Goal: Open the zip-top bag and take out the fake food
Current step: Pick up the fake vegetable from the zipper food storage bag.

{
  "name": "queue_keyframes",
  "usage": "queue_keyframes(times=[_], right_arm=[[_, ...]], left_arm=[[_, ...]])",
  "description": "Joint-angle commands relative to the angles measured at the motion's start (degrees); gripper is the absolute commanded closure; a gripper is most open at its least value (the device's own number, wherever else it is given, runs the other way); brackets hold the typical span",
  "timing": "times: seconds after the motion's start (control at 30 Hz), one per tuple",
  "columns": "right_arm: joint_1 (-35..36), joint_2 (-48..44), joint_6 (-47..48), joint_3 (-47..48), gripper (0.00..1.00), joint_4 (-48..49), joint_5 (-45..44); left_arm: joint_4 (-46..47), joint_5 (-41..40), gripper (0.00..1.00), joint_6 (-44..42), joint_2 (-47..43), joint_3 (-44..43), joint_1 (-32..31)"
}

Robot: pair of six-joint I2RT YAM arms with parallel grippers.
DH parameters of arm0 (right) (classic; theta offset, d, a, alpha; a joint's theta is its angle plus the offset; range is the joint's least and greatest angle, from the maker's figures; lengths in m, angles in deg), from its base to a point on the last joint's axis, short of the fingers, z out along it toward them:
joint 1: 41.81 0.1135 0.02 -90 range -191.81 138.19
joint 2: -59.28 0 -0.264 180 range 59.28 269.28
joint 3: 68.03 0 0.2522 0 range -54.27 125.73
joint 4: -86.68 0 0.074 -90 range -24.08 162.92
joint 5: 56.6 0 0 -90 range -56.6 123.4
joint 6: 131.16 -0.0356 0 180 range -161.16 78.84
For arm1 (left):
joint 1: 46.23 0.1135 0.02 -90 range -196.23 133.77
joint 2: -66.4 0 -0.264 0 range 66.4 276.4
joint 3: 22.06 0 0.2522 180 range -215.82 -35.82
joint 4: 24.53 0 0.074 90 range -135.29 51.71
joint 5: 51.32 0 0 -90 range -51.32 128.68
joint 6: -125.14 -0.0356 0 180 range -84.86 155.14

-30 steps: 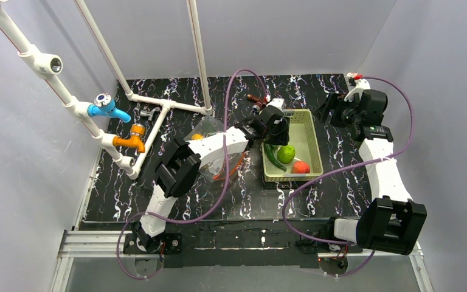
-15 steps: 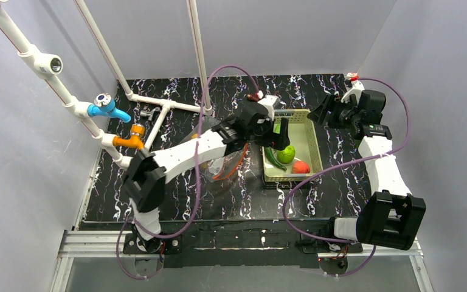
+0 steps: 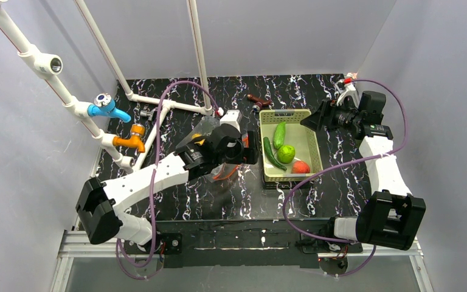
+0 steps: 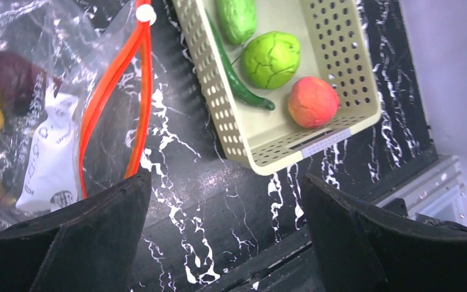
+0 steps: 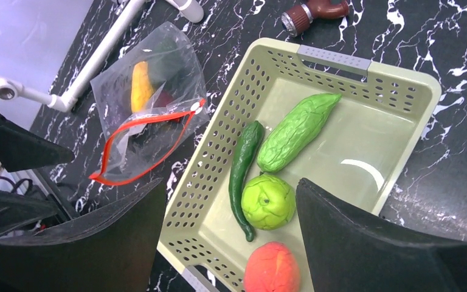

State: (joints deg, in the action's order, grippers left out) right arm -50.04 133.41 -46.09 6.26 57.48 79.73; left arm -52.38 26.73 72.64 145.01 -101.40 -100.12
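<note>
Lying flat, the zip-top bag [image 5: 170, 67] opens toward the basket [image 5: 219, 140]; left fingers [image 4: 67, 243] and right fingers [image 5: 371, 243] gape empty.

Perforated basket [image 5: 214, 181], brown handled object [image 5: 316, 11]

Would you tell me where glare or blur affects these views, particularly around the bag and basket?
Right wrist view: a bright curved glare on the basket floor, the fake food beside it sharp. Left wrist view: white reflections on the zip-top bag veil its contents, and the left end effector frames the shot dark and soft. Top external view: even light, little glare.
</note>
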Motion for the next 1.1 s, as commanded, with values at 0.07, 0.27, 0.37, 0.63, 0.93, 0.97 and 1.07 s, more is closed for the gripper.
queue_keyframes(times=[0.07,0.27,0.37,0.63,0.93,0.97,1.07], right_arm=[[-0.21,-0.84,5.43,0.72,0.16,0.95,2.77],[-0.18,-0.69,5.43,0.73,0.16,0.94,3.08],[-0.21,-0.61,5.43,0.77,0.16,0.94,3.12],[-0.19,-0.43,5.43,0.81,0.16,0.94,3.12],[-0.2,-0.5,5.18,0.82,0.16,0.9,3.12],[-0.16,-0.46,5.34,0.82,0.16,0.81,3.12],[-0.21,-0.37,5.37,0.9,0.16,0.91,3.12]], left_arm=[[-6.69,-17.8,0.1,7.55,4.54,-2.82,-6.22],[-18.08,-32.15,0.3,17.7,13.95,-9.6,-8.59],[-18.53,-36.07,0.39,19.77,16.69,-9.82,-8.52],[-14.54,-43.99,0.57,21.04,23.52,-9.61,-6.72],[-13.0,-48.27,0.57,23.55,31.5,-10.95,-3.93],[-13.67,-49.0,0.57,24.56,31.92,-10.84,-3.56],[-15.17,-49.97,0.55,27.88,32.84,-10.55,-2.33]])
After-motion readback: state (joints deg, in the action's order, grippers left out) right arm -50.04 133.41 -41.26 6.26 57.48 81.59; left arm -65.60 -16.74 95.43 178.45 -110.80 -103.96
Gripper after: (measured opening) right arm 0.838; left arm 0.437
